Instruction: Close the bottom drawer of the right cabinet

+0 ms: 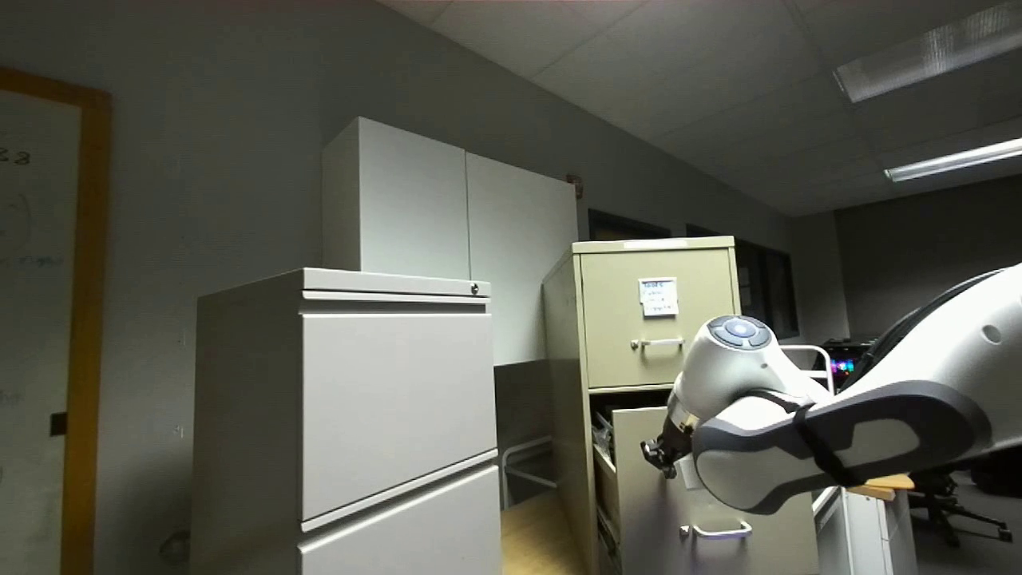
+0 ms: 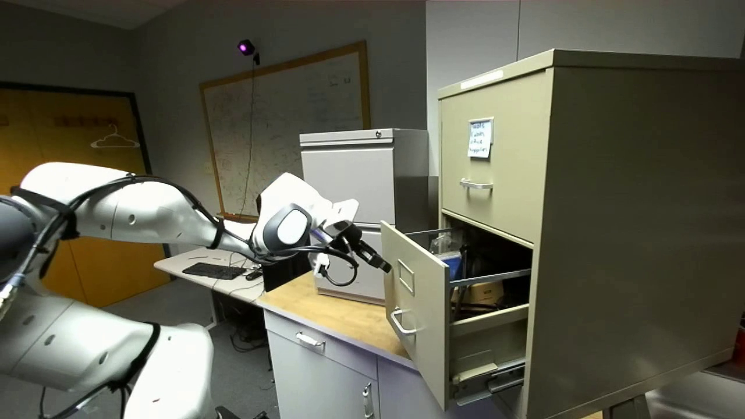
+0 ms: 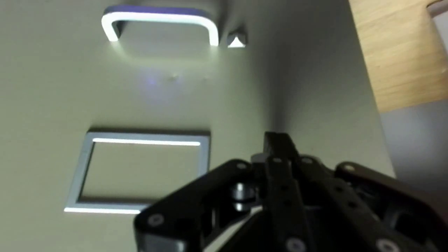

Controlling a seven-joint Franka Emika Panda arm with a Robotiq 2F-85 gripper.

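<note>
In an exterior view, the beige cabinet (image 2: 628, 221) stood toward three o'clock, its bottom drawer (image 2: 429, 320) pulled out. The end effector (image 2: 385, 266), its fingers (image 3: 277, 144) narrow together, was at the drawer's eleven o'clock; whether they touched, I could not tell.

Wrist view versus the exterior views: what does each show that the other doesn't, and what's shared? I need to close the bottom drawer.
Wrist view only: small marks on the drawer front, between its handle and label frame.

Exterior views only: both show the bottom drawer pulled out from the beige cabinet, and the upper drawer with its label card. A blue item inside appears in an exterior view.

Shared: drawer front, handle, wooden counter and fingers. Whether the fingers touch the drawer front, I can't tell.
</note>
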